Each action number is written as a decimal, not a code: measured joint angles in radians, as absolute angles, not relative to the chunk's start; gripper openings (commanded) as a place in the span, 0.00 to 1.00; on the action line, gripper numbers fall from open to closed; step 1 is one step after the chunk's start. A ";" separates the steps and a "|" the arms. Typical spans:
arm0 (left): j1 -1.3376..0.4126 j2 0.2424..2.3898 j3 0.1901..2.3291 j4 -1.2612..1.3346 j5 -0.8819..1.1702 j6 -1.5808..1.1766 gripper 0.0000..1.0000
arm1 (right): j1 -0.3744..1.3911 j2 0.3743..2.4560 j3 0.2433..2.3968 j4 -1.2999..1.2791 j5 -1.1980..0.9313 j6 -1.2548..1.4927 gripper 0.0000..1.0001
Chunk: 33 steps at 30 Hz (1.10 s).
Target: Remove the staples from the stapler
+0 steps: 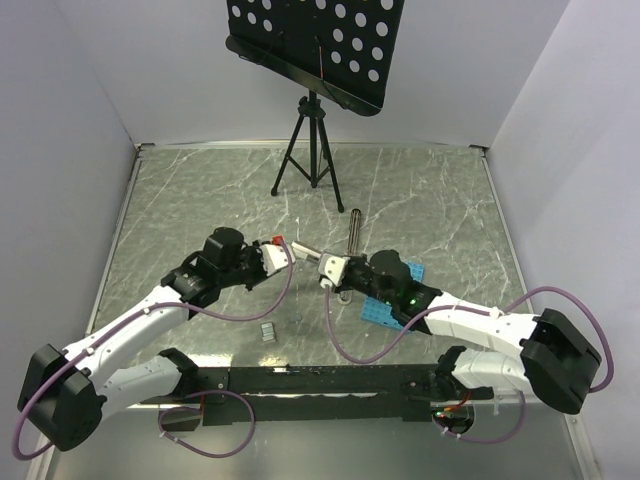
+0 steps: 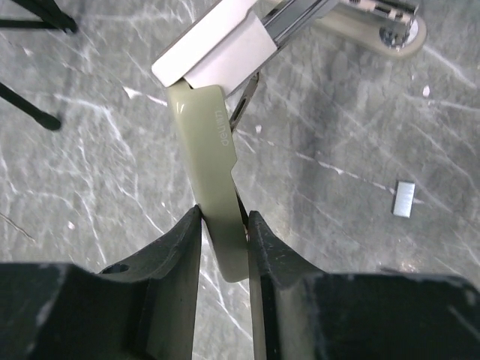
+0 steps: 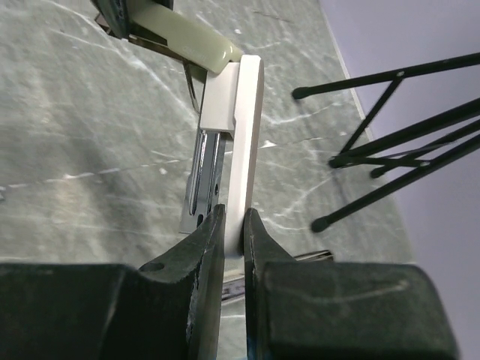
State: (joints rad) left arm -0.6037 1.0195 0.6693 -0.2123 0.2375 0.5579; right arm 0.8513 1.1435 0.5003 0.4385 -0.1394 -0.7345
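The stapler (image 1: 311,255) hangs open above the middle of the table, held between both arms. My left gripper (image 1: 287,250) is shut on its cream arm (image 2: 208,150), which passes between the black fingers (image 2: 224,225). My right gripper (image 1: 336,270) is shut on the flat white arm (image 3: 246,127), clamped at the fingertips (image 3: 233,221). The silvery staple channel (image 3: 204,172) sticks out beside the white arm. A grey block of staple strips lies loose on the table near the left arm, and a separate small strip shows in the left wrist view.
A blue perforated tray (image 1: 385,308) lies under the right arm. A thin dark metal bar (image 1: 352,232) lies just beyond the stapler. A black tripod (image 1: 310,150) carrying a perforated black stand (image 1: 320,45) stands at the back, and its legs (image 3: 390,112) show in the right wrist view.
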 measured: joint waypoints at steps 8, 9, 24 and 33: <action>-0.605 1.029 0.669 -0.257 0.211 0.510 0.19 | 0.900 1.164 0.490 0.440 -0.087 -0.532 0.00; -0.605 1.029 0.669 -0.255 0.211 0.504 0.25 | 0.901 1.171 0.493 0.429 -0.078 -0.499 0.00; -0.606 1.066 0.672 -0.213 0.230 0.466 0.43 | 0.915 1.265 0.592 0.283 -0.065 -0.071 0.00; -0.606 1.062 0.673 -0.197 0.208 0.402 0.47 | 0.907 1.333 0.647 0.259 -0.109 0.065 0.00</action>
State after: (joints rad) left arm -0.6056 1.0618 0.6727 -0.1974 0.2085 0.4019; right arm 0.9070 1.3327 0.6472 0.2592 -0.1085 0.0654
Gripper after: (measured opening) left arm 0.458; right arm 0.165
